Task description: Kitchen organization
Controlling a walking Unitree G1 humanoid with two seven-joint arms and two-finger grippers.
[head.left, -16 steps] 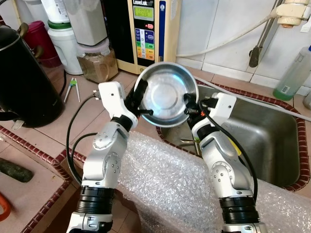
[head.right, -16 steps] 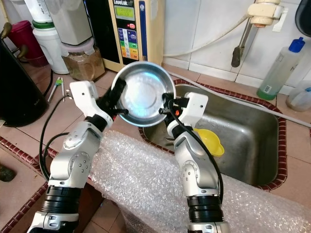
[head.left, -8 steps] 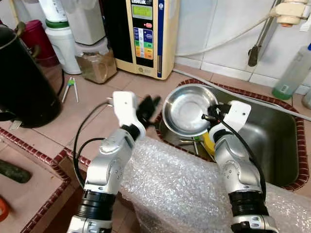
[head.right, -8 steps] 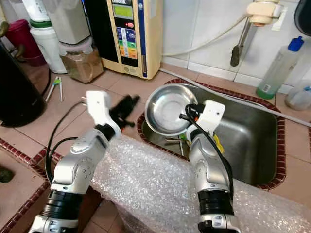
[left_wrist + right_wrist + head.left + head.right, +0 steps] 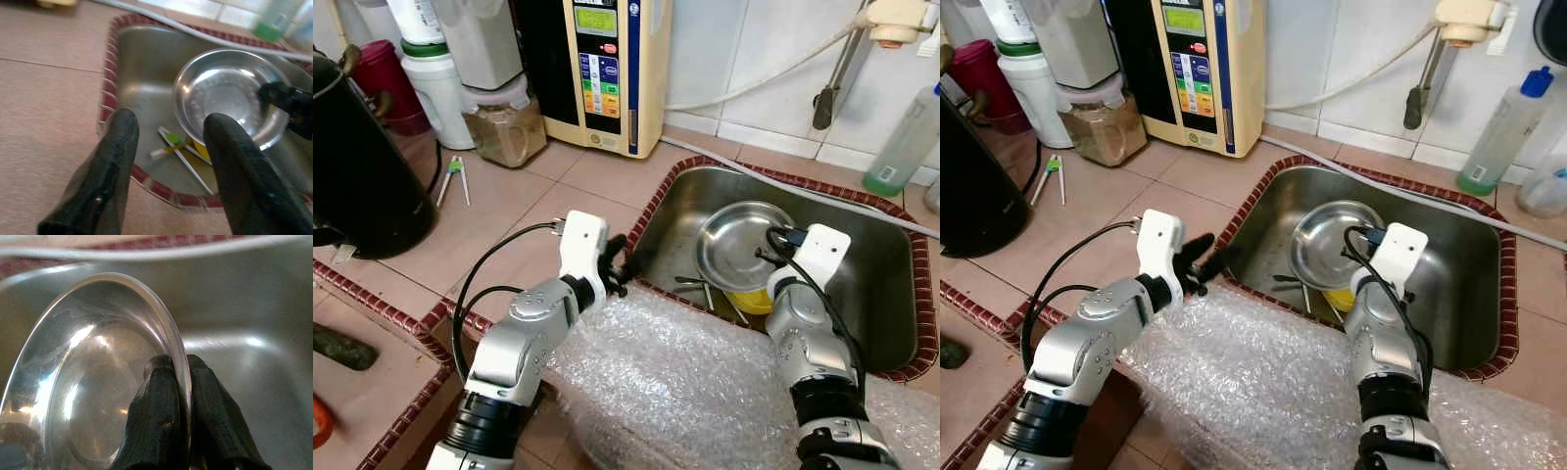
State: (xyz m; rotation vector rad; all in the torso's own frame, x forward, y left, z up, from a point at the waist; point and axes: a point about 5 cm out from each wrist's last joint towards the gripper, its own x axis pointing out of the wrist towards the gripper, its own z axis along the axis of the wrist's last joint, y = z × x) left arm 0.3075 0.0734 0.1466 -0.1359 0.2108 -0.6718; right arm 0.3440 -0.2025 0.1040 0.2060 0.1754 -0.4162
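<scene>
Closest to you, a sheet of bubble wrap [image 5: 675, 382] drapes over the front edge of the counter, with both silver arms reaching out across it. Just past the wrap, your left gripper [image 5: 615, 266] hovers over the tiled counter [image 5: 529, 220] at the sink's near left corner; its two black fingers [image 5: 115, 161] stand well apart and hold nothing. To its right, your right gripper [image 5: 172, 382] is down inside the steel sink [image 5: 871, 284], pinched on the rim of the steel bowl [image 5: 739, 245], one finger inside the rim and one outside. You can see the bowl tilted, its open side facing up and toward the left arm, its lower edge over a yellow object [image 5: 751, 299] on the sink floor. Beside that, toward the sink's near left, lie a few thin utensils [image 5: 178, 149], white sticks and one with a green part.

Farther back on the counter, at your left, sits a large black pot [image 5: 357, 162], and a pair of tongs [image 5: 458, 178] lies on the tiles near it. Along the wall stand a jar of brown contents [image 5: 504, 127], a white container [image 5: 435, 83], a dark red container [image 5: 382, 78] and a cream water-purifier unit [image 5: 607, 69] with coloured buttons. Behind the sink's far right corner you see a green-tinted bottle [image 5: 908, 137], and a hose [image 5: 754, 86] runs along the tiled wall.
</scene>
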